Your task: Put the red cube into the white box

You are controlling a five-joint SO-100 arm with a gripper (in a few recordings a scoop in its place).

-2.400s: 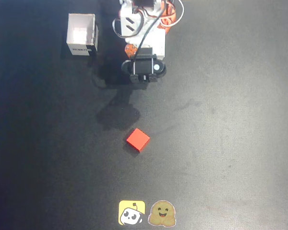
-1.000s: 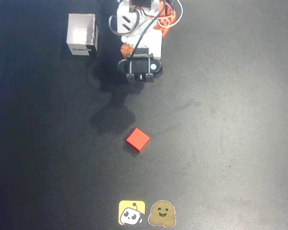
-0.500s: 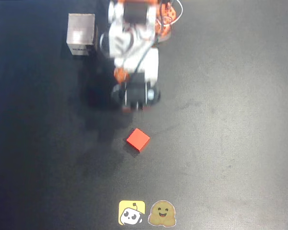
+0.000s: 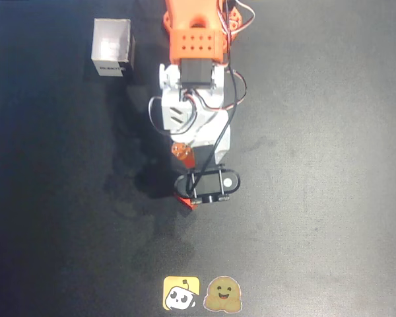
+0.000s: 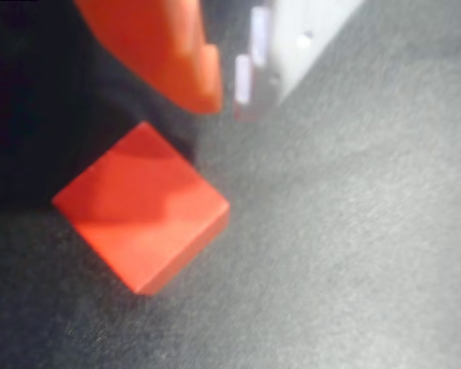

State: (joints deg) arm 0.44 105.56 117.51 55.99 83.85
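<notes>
Your gripper hangs low over the red cube, near the middle of the bench, a little toward its bottom edge in the overhead view. From above, only a sliver of the cube's lower-left corner peeks out from under the wrist.

In the wrist view the red cube sits on the mat turned diamond-wise, one corner toward the camera. It lies below and left of the orange finger, whose tip ends just short of the cube's upper corner. The white finger stands off to the upper right, clear of the cube. So the cube is not yet between the fingers; it lies off to the orange finger's side.

The jaws stand parted and hold nothing.

My judgement: you need to shift so the cube comes into the gap, and turn the wrist so the pads meet flat faces, not corners.

The white box stands near the bench's top-left corner, well apart from the cube, opening up, dark label on its lower side. Two stickers lie at the bottom edge. Nothing blocks the way.
</notes>
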